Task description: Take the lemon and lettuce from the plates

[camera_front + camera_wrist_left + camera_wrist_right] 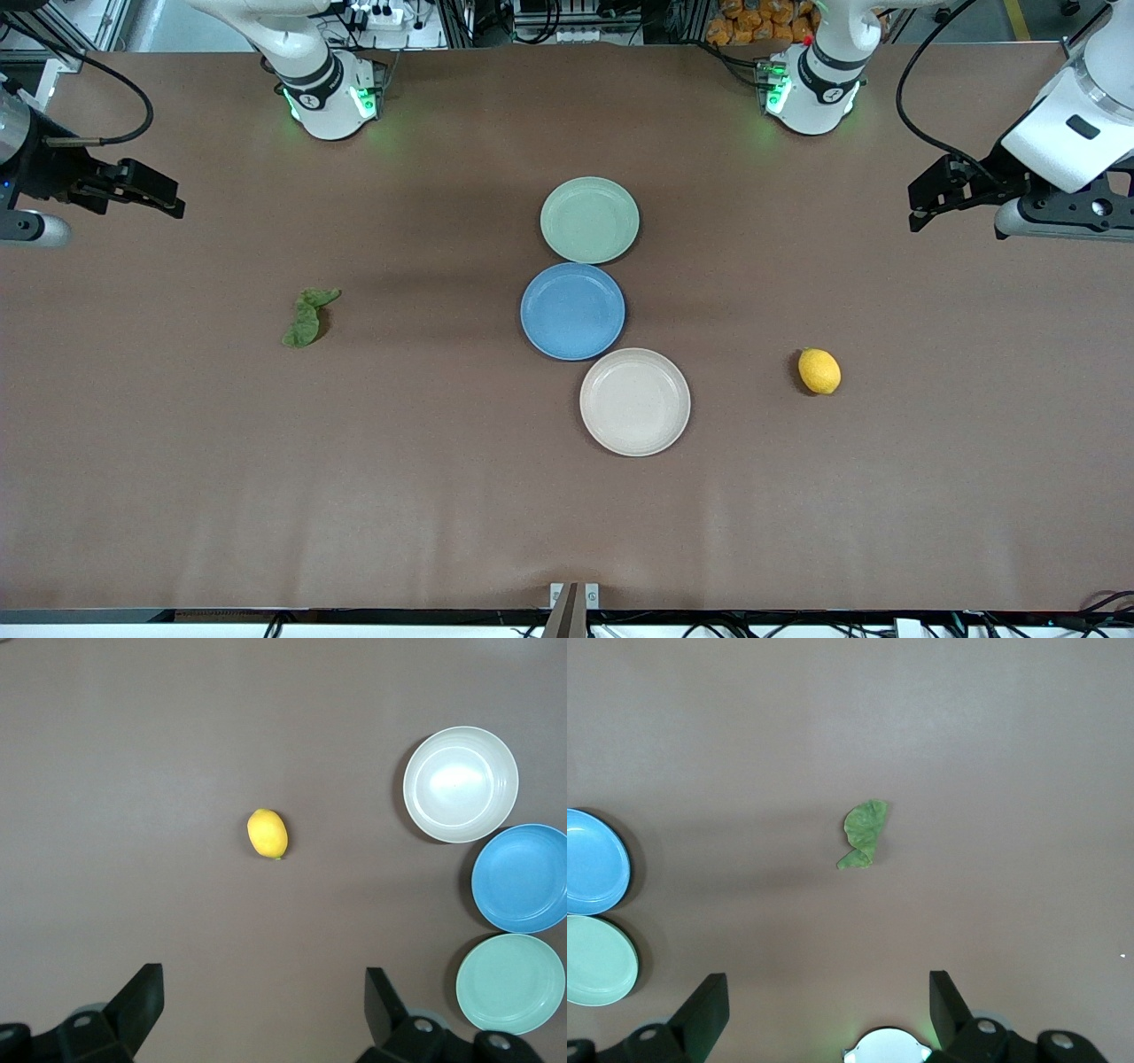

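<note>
We observe three round shallow plates in a touching row at mid-worktop (177,496): the pale green plate (589,220) farthest from the front camera, the blue plate (572,310) between, the beige-cream plate (634,401) nearest. All three carry nothing. The small oval bright yellow lemon (819,370) lies on the brown worktop toward the left arm's end, well apart from the plates. The wrinkly dark green lettuce leaf (306,317) lies toward the right arm's end. The left pincer (921,206) hangs over its end of the worktop, fingers spread wide, holding nothing. The right pincer (168,199) likewise hangs wide apart and empty.
</note>
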`<state>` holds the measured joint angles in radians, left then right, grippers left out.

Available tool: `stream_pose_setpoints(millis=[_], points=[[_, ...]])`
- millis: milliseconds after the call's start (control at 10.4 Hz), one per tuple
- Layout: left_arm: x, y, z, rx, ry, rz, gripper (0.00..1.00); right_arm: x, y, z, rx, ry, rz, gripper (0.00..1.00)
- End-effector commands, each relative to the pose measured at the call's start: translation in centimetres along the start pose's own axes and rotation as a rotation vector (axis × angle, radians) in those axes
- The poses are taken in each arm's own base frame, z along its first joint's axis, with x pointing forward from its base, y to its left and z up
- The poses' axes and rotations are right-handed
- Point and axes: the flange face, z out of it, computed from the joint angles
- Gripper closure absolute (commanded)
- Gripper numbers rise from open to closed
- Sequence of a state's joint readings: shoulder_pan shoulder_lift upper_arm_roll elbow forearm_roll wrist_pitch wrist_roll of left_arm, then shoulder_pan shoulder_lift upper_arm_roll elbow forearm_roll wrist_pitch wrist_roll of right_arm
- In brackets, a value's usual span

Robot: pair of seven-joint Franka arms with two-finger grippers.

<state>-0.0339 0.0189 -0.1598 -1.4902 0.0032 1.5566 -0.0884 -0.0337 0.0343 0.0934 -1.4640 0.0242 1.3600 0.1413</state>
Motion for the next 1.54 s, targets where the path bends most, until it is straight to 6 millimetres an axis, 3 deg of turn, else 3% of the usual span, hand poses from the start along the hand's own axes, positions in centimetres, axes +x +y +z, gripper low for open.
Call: stream_pose_setpoints(millis=[0, 1252, 1445], points=[[0.0, -0.2, -0.5, -0.021, -0.006, -0.014, 0.00, 0.0, 0.2, -0.4, 0.010, -0.001, 0.002, 0.00], [-0.1, -0.7, -0.6, -0.012, -0.007, -0.066, 0.00, 0.0, 0.4, -0.2, 0.009, -0.008, 0.005, 0.00], [-0.9, -0.7, 0.6, 0.001, -0.091, -0.063, 0.00, -0.1, 0.4, -0.2, 0.008, -0.016, 0.004, 0.00]])
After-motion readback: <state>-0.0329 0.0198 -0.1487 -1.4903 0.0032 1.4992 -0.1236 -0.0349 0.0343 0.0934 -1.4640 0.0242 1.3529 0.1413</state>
